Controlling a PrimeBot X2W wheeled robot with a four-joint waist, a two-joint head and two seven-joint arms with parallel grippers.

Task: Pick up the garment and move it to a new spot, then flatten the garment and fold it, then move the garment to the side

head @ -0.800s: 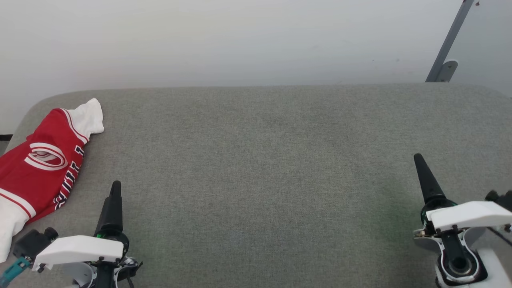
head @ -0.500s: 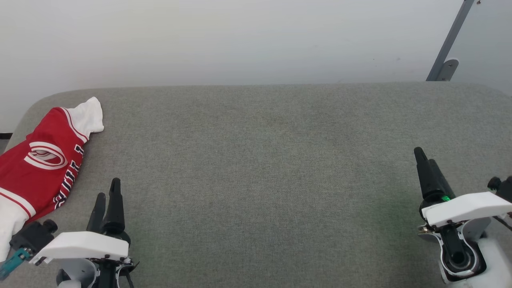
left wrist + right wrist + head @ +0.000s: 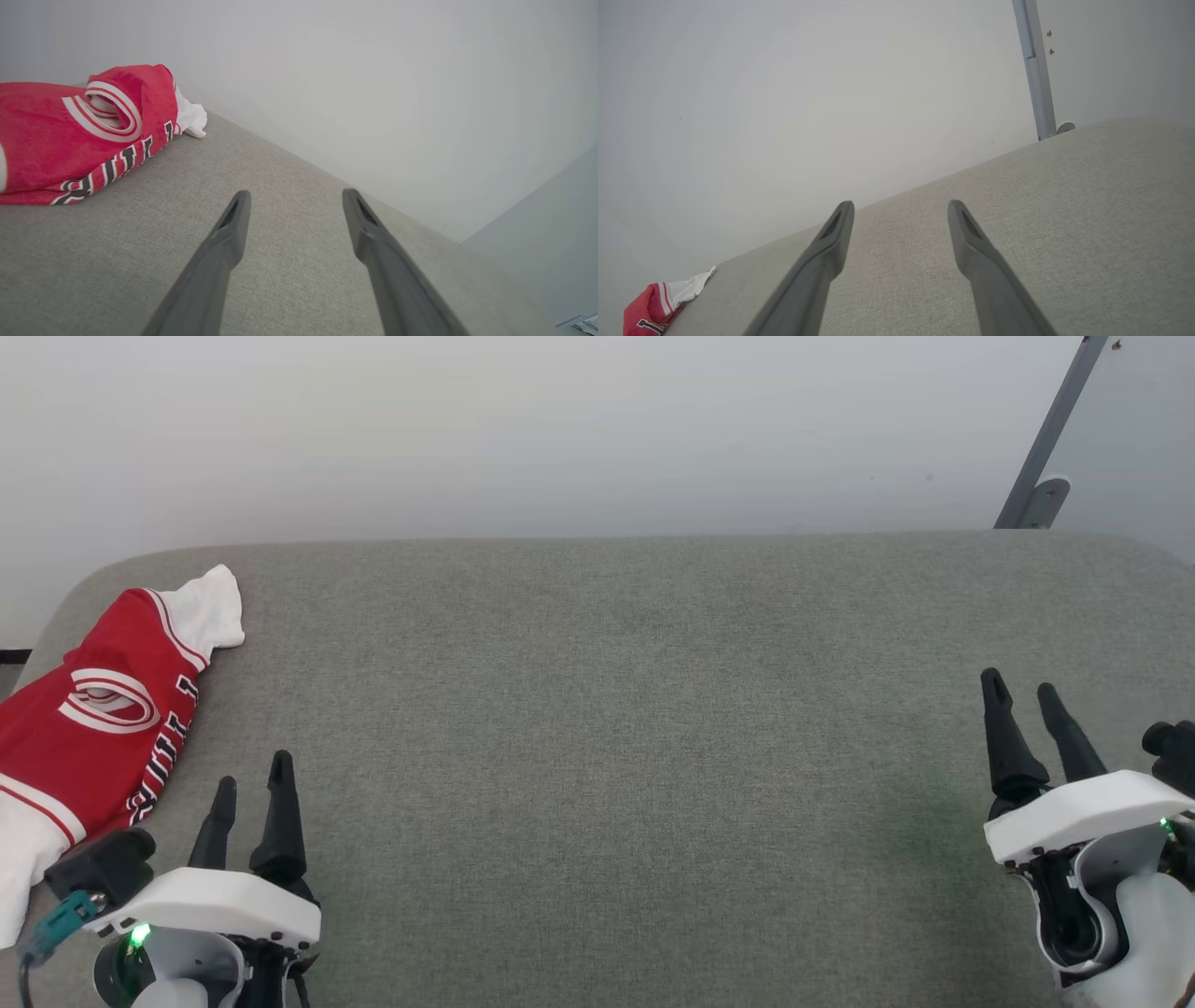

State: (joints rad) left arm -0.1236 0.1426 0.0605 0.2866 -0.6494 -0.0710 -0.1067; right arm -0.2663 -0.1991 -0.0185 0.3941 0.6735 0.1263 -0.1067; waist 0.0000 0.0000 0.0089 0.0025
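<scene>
Lower left, the left gripper [image 3: 252, 773] stands wide and empty; lower right, the right gripper [image 3: 1019, 683] likewise (nothing between either pair). Just up-left of the left one, the red jersey T-shirt [image 3: 103, 728] lies at the grey fabric surface [image 3: 597, 709], on its left edge, long axis slanting toward the wall [image 3: 560, 429]; the left arm is nearer.

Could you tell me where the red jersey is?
Head view: the red, white-sleeved jersey T-shirt lies at the grey fabric surface's left edge, left of the left gripper.
</scene>
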